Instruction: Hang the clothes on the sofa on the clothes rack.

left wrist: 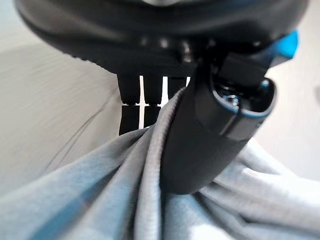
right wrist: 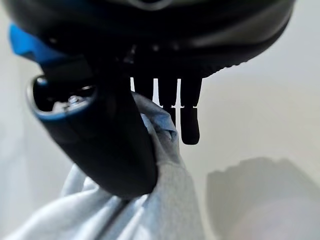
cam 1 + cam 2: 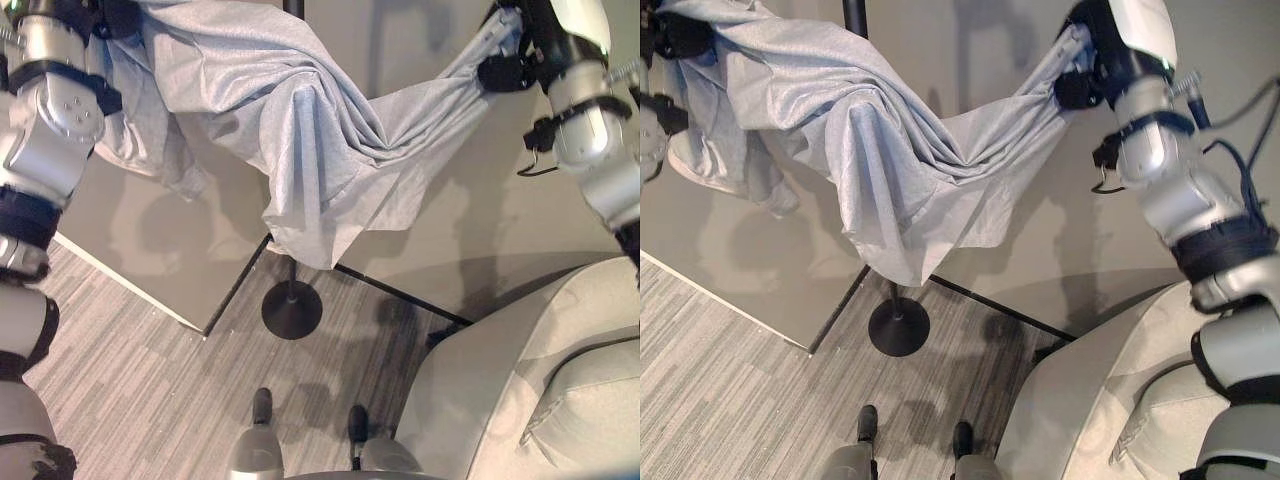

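I held the grey garment (image 3: 290, 130) stretched in the air between my hands, my left hand (image 1: 200, 140) pinching one bunched end with thumb against fingers, my right hand (image 2: 110, 150) pinching the other end likewise. Its middle sagged against the rack pole (image 3: 854, 14), above the round black base (image 3: 291, 309). Bare floor (image 3: 130, 390) lay open below; the sofa (image 3: 520, 400) stood near my right.

I see a plain pale grey-blue jersey garment (image 3: 300, 130) draped against beige walls (image 3: 460, 210). The round-based rack stand (image 3: 291, 308) is black. The striped grey carpet floor (image 3: 130, 390) has fine darker lines, and the cream fabric sofa (image 3: 540, 390) is unpatterned.
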Available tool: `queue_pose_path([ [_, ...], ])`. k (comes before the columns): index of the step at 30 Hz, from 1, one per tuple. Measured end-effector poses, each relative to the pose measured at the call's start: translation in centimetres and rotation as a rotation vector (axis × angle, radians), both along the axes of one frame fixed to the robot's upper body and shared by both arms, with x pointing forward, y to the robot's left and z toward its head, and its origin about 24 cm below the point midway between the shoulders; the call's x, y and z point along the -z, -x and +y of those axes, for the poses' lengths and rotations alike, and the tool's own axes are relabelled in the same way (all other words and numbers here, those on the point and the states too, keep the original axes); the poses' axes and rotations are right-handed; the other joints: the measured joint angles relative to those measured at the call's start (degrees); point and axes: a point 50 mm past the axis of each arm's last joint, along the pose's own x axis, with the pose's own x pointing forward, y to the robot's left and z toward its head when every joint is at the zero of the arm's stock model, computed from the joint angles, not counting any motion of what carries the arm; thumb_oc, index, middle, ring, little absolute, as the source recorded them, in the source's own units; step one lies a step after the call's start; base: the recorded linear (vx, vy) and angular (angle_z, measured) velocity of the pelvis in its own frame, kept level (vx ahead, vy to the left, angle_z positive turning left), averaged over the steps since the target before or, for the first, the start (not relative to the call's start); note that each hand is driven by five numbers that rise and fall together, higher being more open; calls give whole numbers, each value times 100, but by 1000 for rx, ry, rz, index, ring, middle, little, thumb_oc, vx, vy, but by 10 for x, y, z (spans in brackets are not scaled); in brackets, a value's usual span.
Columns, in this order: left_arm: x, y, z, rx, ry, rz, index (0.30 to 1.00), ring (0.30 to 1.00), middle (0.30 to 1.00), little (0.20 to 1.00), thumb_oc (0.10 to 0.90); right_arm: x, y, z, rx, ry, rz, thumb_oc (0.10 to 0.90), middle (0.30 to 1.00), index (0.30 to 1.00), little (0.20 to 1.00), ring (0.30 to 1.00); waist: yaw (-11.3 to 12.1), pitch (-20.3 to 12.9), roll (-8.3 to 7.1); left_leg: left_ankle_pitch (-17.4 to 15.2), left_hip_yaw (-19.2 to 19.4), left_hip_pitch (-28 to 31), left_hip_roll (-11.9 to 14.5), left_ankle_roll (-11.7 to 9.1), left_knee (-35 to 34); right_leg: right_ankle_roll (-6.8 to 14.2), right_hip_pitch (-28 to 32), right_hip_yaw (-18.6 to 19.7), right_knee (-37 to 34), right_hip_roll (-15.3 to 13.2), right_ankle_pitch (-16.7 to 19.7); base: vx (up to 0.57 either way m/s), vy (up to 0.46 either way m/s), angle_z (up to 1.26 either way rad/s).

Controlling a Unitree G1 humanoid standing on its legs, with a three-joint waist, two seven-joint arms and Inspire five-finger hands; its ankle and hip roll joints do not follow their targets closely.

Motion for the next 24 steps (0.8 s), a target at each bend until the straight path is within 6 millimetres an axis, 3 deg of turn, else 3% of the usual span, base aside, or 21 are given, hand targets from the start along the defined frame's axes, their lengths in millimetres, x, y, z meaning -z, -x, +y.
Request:
queue_pose_path([
  [2,26,-6,5,-17,102,61,300,300,300,300,400,41,-5,-12,70,-87,130,400,300,300,300,300,-79,25,73,-2,11,24,6,-4,-1,-1,16,5,1,8,-1,-38,32,-3],
  [5,75,-4,12,-24,301,116,300,300,300,300,400,78,3,-12,72,-296,142,400,300,300,300,300,-138,25,189,-18,26,62,5,-7,-6,-2,33,37,-1,1,-2,-20,22,-5],
  [6,101,-7,13,-46,376,205,300,300,300,300,400,97,5,-10,78,-319,200,400,300,300,300,300,-155,26,204,-17,21,33,27,-6,-10,0,5,28,-1,14,0,0,0,0],
  [7,122,-8,11,-44,429,283,300,300,300,300,400,103,4,-7,71,-322,228,400,300,300,300,300,-158,27,206,-15,21,12,31,-4,-9,4,-13,25,-1,17,4,0,0,0],
  [10,147,-1,0,0,559,276,300,300,300,300,400,111,12,-2,49,-464,176,400,300,300,300,300,-133,23,199,-14,20,36,16,-2,-10,2,20,18,-2,6,2,5,9,4],
  [14,171,5,-9,20,625,324,300,300,300,300,400,125,14,9,23,-489,215,400,300,300,300,300,-116,25,196,-11,-15,23,10,8,-10,2,32,-24,-1,2,2,8,7,5],
  [16,175,6,-12,30,634,335,300,300,300,300,400,128,13,14,13,-513,219,709,764,764,764,764,-119,25,196,-7,-18,27,11,12,-12,2,37,-26,-1,1,2,0,0,0],
  [17,178,5,-15,41,657,338,300,300,300,300,400,130,13,17,5,-525,222,800,900,900,900,900,-120,25,195,-1,-25,29,10,19,-13,2,44,-31,-1,1,2,-2,-2,3],
  [20,180,4,-18,67,694,348,300,300,300,300,400,132,12,21,-5,-535,229,800,900,900,900,900,-126,25,196,2,-49,29,12,27,-15,2,48,-42,-2,3,2,0,0,0],
  [21,180,4,-18,68,699,347,352,352,352,352,435,132,12,21,-5,-535,229,800,900,900,900,900,-127,24,196,0,-50,29,13,30,-15,3,50,-44,-2,4,3,0,0,0],
  [22,180,4,-17,68,705,345,853,853,853,853,769,132,13,20,-6,-536,228,800,900,900,900,900,-127,24,197,-13,-50,29,13,52,-16,3,54,-49,-2,4,3,0,0,0],
  [23,180,4,-17,69,705,345,900,900,900,900,800,132,13,20,-6,-536,229,800,900,900,900,900,-127,24,197,-12,-52,29,13,54,-16,5,54,-49,-2,4,5,0,0,0],
  [24,180,5,-17,70,707,345,900,900,900,900,800,132,13,20,-6,-538,231,800,900,900,900,900,-126,23,197,-11,-52,29,13,57,-16,6,56,-51,-2,3,5,0,0,0],
])
